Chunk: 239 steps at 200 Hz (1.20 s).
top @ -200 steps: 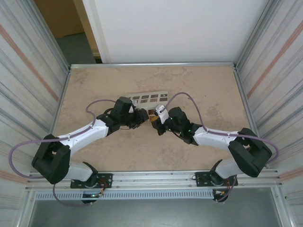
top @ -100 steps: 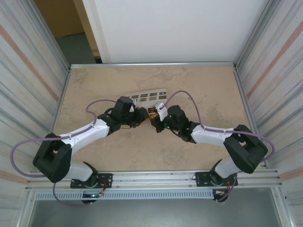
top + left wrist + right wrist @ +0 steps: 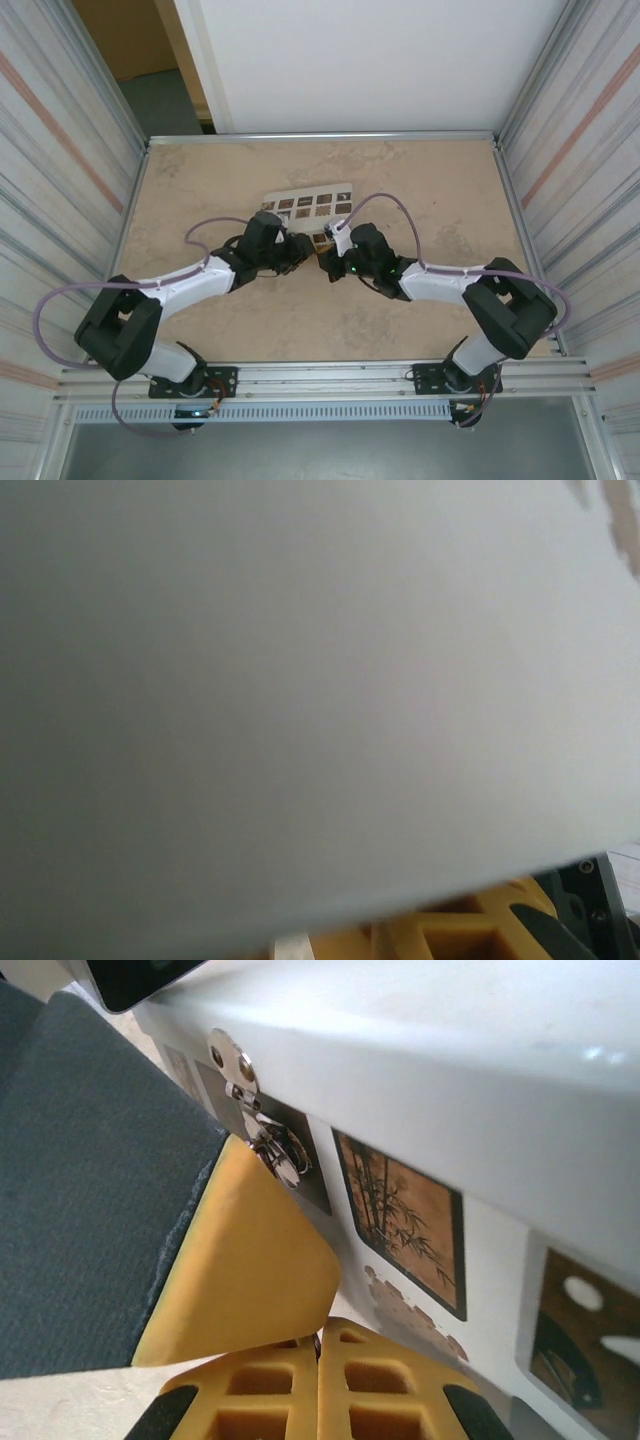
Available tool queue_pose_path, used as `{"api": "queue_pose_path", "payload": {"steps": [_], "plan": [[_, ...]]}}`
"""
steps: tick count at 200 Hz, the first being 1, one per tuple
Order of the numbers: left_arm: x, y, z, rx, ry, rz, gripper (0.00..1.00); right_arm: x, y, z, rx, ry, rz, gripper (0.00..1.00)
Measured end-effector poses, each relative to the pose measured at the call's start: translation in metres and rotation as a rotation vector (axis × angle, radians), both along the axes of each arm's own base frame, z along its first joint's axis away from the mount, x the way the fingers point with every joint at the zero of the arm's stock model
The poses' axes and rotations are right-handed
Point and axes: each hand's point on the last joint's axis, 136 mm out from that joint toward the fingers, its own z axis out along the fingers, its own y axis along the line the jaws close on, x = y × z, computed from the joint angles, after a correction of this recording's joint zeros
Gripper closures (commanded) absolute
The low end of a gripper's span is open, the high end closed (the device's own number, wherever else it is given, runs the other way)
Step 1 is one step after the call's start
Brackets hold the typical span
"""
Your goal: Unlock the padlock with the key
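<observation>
Padlock shackle at white box hasp

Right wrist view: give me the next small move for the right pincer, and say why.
Probably ease the right pincer slowly toward the silver hasp on the white box: its fingers are pressed together just below the hasp, apart from it, so a short advance looks needed.

Right claw closed — left claw facing it.
</observation>
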Motion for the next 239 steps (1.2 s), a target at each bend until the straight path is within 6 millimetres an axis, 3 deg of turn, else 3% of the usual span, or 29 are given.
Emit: {"api": "queue_pose_path", "payload": {"steps": [28,90,103,127,166,239], "plan": [[-0.006,0.002,-0.014,0.003,0.025,-0.005,0.9,-0.008,0.002,-0.014,0.019,0.097,-0.014,1.0],[-0.011,0.012,-0.031,0.009,0.067,-0.004,0.62,-0.013,0.01,-0.034,0.065,0.239,-0.056,1.0],[-0.014,0.014,-0.028,-0.002,0.072,-0.011,0.57,-0.012,0.011,-0.041,0.065,0.273,-0.073,1.0],[-0.012,0.017,-0.004,-0.046,0.022,-0.02,0.52,-0.014,0.008,-0.061,0.047,0.343,-0.104,1.0],[-0.015,0.034,0.018,-0.087,-0.046,0.005,0.47,-0.014,0.011,-0.059,0.085,0.399,-0.129,1.0],[-0.042,0.061,-0.002,-0.178,-0.089,0.085,0.32,-0.019,0.016,-0.051,0.181,0.545,-0.192,1.0]]}}
